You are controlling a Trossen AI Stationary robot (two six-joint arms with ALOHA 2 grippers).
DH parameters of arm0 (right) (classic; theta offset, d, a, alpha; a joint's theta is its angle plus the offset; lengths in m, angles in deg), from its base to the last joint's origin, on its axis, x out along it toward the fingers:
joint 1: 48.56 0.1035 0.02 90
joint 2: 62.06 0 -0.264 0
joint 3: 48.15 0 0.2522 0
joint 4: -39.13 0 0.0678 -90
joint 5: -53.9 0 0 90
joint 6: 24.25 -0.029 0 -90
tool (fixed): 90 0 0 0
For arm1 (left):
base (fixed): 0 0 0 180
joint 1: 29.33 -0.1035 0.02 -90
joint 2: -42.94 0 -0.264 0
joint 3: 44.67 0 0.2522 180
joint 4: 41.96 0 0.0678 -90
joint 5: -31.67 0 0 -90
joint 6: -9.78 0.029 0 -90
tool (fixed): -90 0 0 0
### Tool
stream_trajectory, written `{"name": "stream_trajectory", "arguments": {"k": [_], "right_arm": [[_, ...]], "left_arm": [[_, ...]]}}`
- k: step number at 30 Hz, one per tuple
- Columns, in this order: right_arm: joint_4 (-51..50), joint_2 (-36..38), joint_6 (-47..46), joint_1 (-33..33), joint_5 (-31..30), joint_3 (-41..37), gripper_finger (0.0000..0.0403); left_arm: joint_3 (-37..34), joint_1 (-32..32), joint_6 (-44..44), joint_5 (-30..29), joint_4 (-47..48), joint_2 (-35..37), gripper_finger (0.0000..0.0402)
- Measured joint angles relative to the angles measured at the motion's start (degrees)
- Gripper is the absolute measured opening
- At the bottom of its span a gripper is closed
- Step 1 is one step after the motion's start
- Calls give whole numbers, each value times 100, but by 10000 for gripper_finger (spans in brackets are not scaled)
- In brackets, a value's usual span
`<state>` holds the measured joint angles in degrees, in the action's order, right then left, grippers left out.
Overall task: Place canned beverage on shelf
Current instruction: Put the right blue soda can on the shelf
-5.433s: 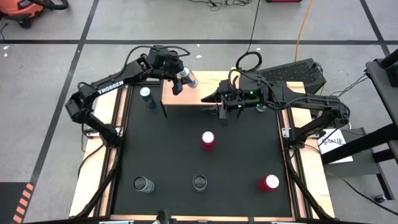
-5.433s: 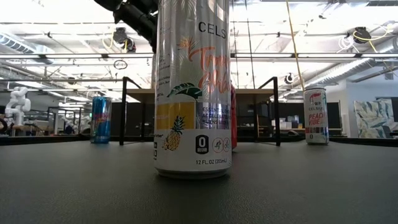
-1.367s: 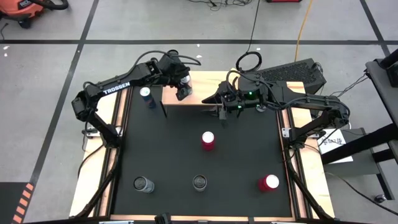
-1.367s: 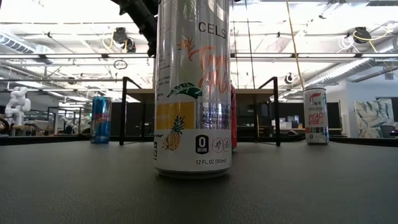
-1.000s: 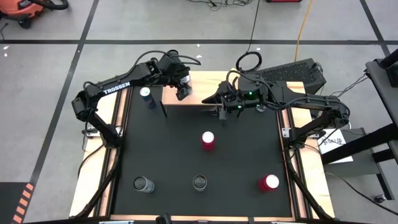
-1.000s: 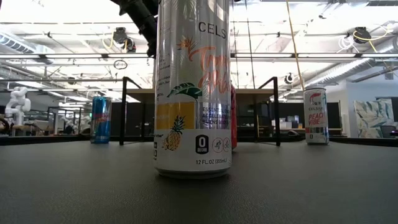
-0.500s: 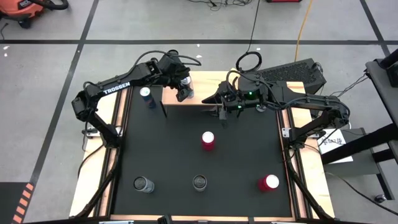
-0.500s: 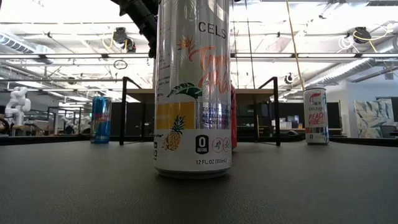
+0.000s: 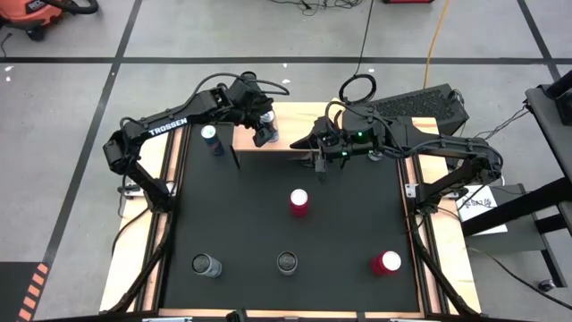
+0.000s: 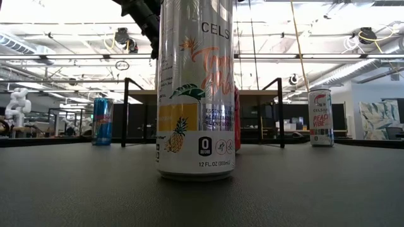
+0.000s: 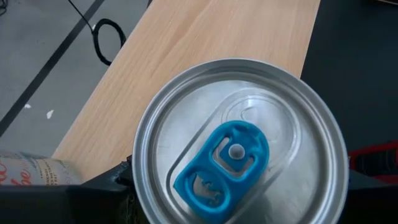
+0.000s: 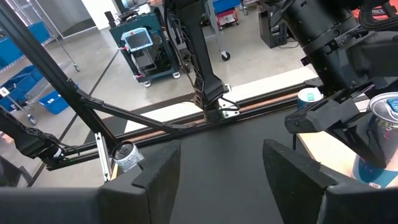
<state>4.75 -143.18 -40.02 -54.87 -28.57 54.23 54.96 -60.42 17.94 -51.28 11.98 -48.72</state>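
- Left hand grips a can over the shelf's left end.
- Right hand, fingers parted and empty, waits at the shelf's front edge.

Left pincer grips a can over the light-wood shelf; the right pincer waits at the shelf's other end, six cans dotting the black mat.

A black mat is covering the table, carrying six cans and the shelf.
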Motion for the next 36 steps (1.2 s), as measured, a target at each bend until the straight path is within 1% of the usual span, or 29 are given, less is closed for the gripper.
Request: {"name": "stream_trajectory", "arguments": {"k": [4, 11, 14, 19, 27, 36], "right_arm": [[0, 0, 0, -2, 0, 0, 208], [0, 0, 0, 0, 0, 0, 208], [1, 0, 0, 0, 0, 0, 208], [1, 0, 0, 0, 0, 0, 208], [1, 0, 0, 0, 0, 0, 208], [1, 0, 0, 0, 0, 0, 208]], "left_arm": [[0, 0, -30, -1, -23, 0, 273], [1, -80, -37, -151, -37, 2, 332], [1, -80, -37, -159, -35, 2, 346], [2, -26, -33, -164, -30, 2, 350], [1, 242, 156, -90, -36, 3, 350], [2, 300, 160, -172, -121, 246, 350]]}}
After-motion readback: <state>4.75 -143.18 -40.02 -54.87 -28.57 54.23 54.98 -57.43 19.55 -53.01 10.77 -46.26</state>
